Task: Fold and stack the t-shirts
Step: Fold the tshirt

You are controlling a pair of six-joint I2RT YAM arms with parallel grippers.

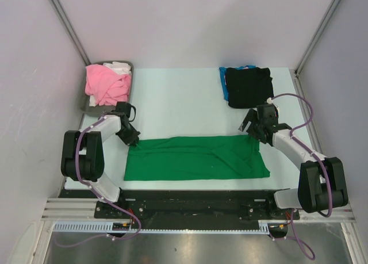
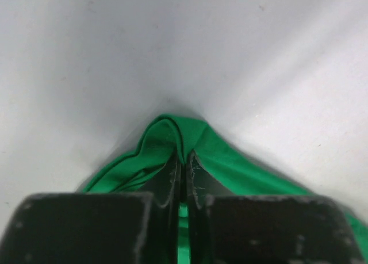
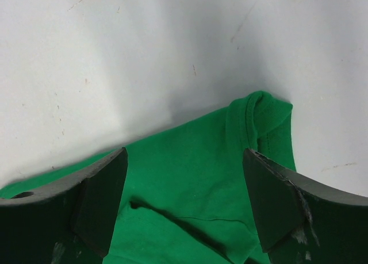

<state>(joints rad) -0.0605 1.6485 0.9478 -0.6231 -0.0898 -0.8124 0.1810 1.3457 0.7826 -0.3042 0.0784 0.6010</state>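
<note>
The green t-shirt (image 1: 195, 157) lies on the table as a long flat band, folded lengthwise. My left gripper (image 1: 131, 138) sits at its far left corner. In the left wrist view the jaws (image 2: 184, 160) are shut, with a raised ridge of green cloth (image 2: 172, 134) pinched between the tips. My right gripper (image 1: 253, 133) hovers over the far right corner. Its fingers (image 3: 185, 155) stand wide open on either side of the green cloth (image 3: 190, 178), gripping nothing. A black t-shirt (image 1: 248, 85) lies on a blue one (image 1: 222, 80) at the back right.
A dark grey tray (image 1: 132, 74) at the back left holds a crumpled pink t-shirt (image 1: 105, 84) and a white one (image 1: 119, 67). White walls close in the table on three sides. The arm bases stand along the near edge.
</note>
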